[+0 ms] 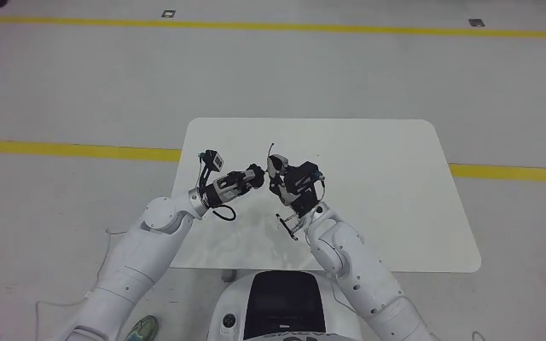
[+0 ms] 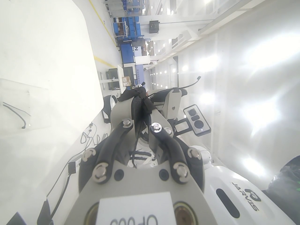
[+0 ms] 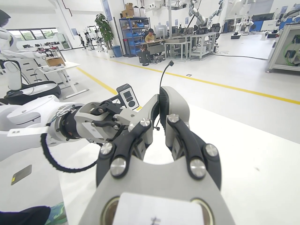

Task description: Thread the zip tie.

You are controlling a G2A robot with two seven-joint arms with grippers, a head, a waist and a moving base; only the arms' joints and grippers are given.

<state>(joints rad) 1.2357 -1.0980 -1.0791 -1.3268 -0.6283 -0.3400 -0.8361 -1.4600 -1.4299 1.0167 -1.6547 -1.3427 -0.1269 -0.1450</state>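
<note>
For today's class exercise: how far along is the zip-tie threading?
Done: the thin black plastic zip tie is off the white table, pinched in the right gripper. In hand: the left gripper sits beside it, fingers shut. To do: threading; the head stands free.

Left gripper (image 1: 254, 176) sits just beside right gripper (image 1: 274, 167) above the counter (image 1: 384, 187); zip tie (image 3: 161, 77) sits between right fingers (image 3: 175, 101).

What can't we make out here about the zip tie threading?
Left wrist view: whatever the left pincer clamps is hidden inside its own closed grip.
Right wrist view: the right pincer covers the zip tie mid-strap and hides the left pincer's tips.
Top view: the strap is too thin to tell whether its tail is threaded through its head.
</note>
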